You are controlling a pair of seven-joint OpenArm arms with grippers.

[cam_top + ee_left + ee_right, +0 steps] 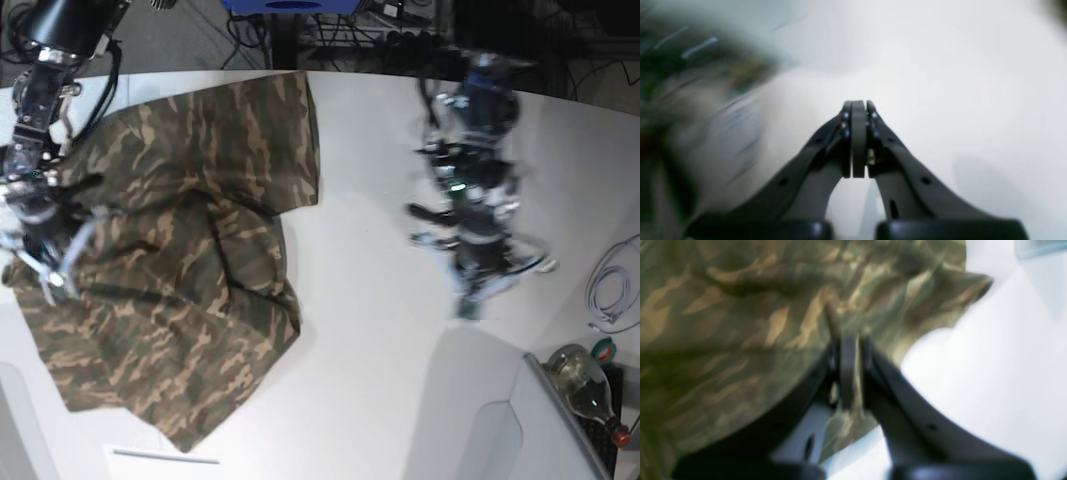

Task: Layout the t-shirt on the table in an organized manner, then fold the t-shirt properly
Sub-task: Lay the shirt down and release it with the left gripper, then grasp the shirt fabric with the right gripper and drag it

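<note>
Right pincer [850, 373] moves above the t-shirt [180, 290]; left pincer [858, 140], clamped tight, holds nothing.

The left wrist view is smeared on its left side, so the dark green and tan shapes there cannot be told. The left arm [478, 190] in the base view is blurred. In the right wrist view the t-shirt [740, 323] is soft and fuzzy and runs off the top and left edges. Cloth lies behind the tips of the right gripper [849, 340], which stands nearly shut. A bottle [585, 385] lies whole near the base view's corner
</note>
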